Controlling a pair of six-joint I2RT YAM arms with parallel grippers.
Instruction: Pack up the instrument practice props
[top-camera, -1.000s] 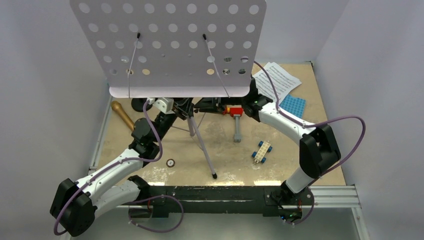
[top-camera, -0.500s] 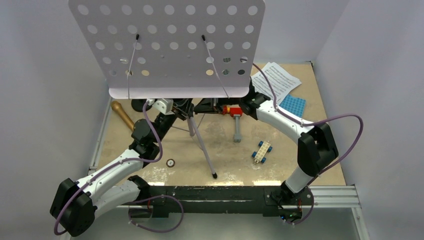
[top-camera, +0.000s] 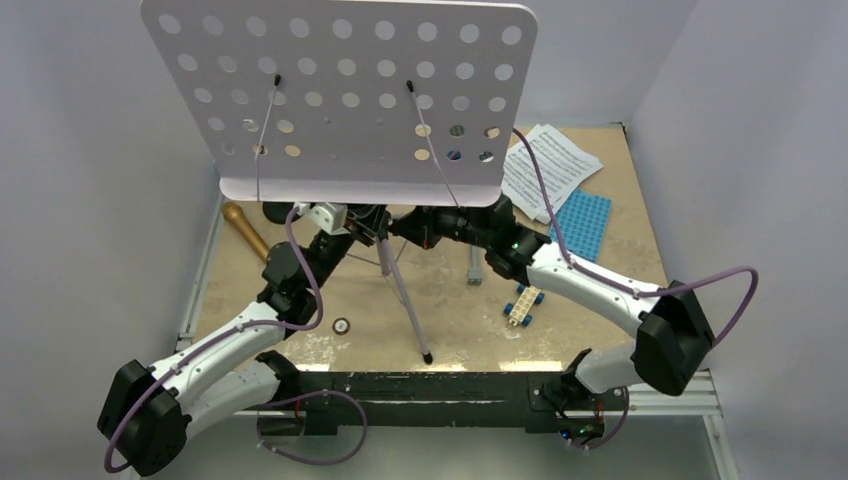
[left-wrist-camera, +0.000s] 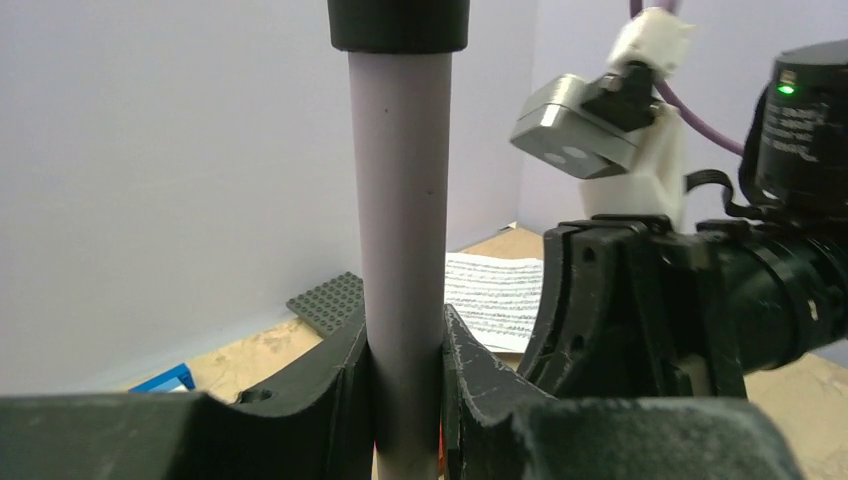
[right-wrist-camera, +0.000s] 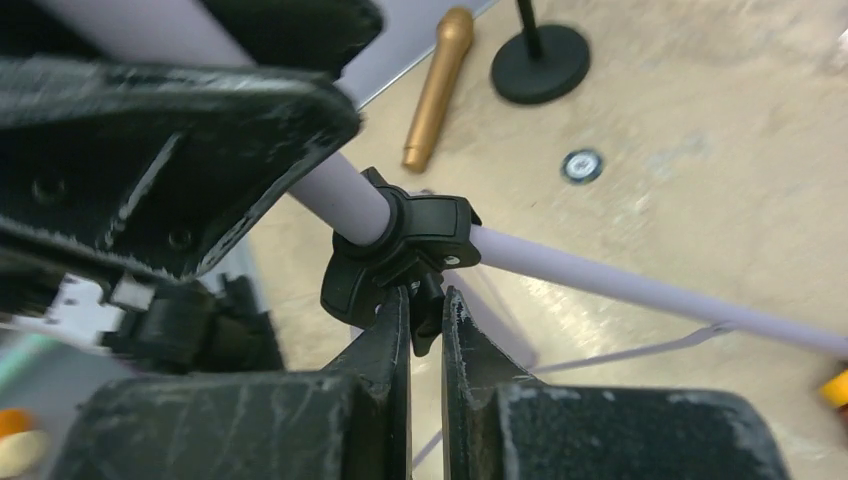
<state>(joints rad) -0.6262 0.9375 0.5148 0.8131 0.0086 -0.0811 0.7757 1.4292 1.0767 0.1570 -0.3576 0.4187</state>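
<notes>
The lilac perforated music stand (top-camera: 340, 100) stands upright on tripod legs at the table's back. My left gripper (left-wrist-camera: 405, 335) is shut on its lilac pole (left-wrist-camera: 400, 200), below a black collar. My right gripper (right-wrist-camera: 427, 305) is shut on the black clamp knob (right-wrist-camera: 405, 255) where the pole meets a leg; in the top view it sits under the desk (top-camera: 415, 225). White sheet-music pages (top-camera: 550, 165) lie at the back right. The gold-brown microphone (top-camera: 243, 228) lies at the left. Close to the microphone stands the black round-based mic stand (right-wrist-camera: 540, 65).
A blue baseplate (top-camera: 582, 222) lies beside the pages and a dark grey one (left-wrist-camera: 330, 298) near the wall. A white-and-blue brick car (top-camera: 523, 303) sits right of centre, a grey hammer handle (top-camera: 474, 265) pokes out below my right arm, and a small ring (top-camera: 341, 325) lies near the front.
My right arm turned its wrist beside the stand's pole, and its jaws closed on the black clamp knob. The stand's desk shifted slightly. My left gripper kept its hold.
</notes>
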